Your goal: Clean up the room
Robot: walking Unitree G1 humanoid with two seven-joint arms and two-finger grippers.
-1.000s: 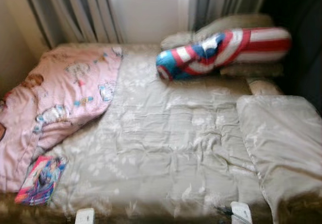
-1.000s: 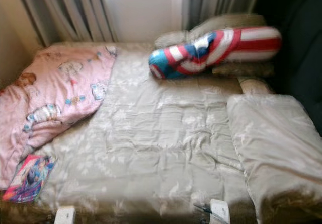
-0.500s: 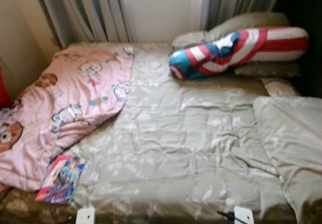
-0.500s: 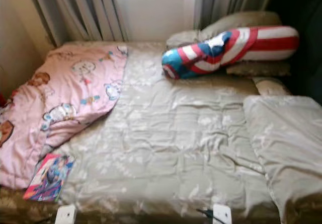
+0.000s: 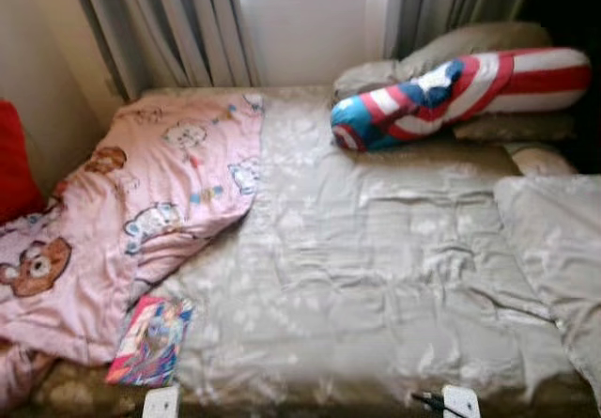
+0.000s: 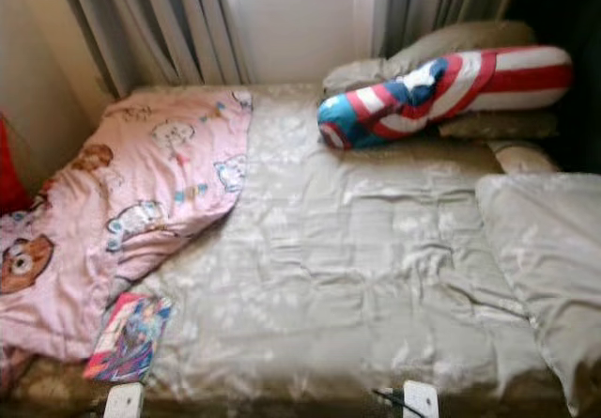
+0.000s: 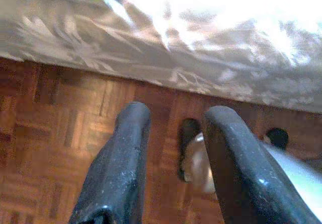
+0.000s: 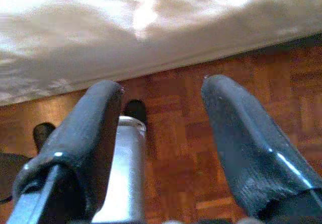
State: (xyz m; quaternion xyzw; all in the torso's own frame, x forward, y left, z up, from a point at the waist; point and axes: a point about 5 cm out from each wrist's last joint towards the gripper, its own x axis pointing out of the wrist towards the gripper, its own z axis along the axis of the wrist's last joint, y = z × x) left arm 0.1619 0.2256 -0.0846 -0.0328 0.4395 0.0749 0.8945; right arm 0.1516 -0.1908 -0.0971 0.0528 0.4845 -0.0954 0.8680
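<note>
- A colourful picture book (image 5: 150,341) lies flat at the near left edge of the bed, partly on the grey quilt (image 5: 376,277).
- A rumpled pink cartoon-print blanket (image 5: 131,221) drapes the bed's left side, just beside the book.
- A red, white and blue striped bolster (image 5: 451,85) rests against pillows at the far right.

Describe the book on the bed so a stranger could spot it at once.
Start at the bed under the curtained window, covered by a pale grey-beige quilt. Go to its near left corner, where the pink cartoon blanket ends. The book lies flat just below that blanket's edge: a thin, glossy cover in bright pink, blue and purple, the only small flat item among soft bedding.
</note>
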